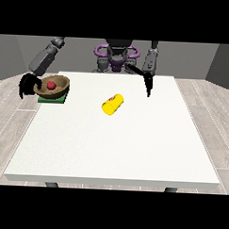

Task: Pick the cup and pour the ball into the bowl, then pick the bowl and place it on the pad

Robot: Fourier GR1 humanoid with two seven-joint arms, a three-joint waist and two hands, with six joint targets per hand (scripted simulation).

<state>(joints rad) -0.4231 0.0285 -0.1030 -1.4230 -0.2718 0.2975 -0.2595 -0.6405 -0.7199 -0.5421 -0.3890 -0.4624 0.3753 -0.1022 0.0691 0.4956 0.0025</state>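
Bowl (53,88): on the green pad (52,99), red ball (51,85) inside.
Hand at the view's left (27,85): fingers curled on the bowl's rim.
Cup (112,104): lying on the bench (115,144).
Hand at the view's right (147,84): fingers straight, holding nothing.

Seemingly wooden bowl (58,88), matt table (115,144)

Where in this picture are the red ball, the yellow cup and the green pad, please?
red ball (51,85): front view, on its rounded top, inside the bowl.
yellow cup (112,104): front view, on the side wall of the cup, which lies tipped over.
green pad (47,100): front view, on its front edge below the bowl.
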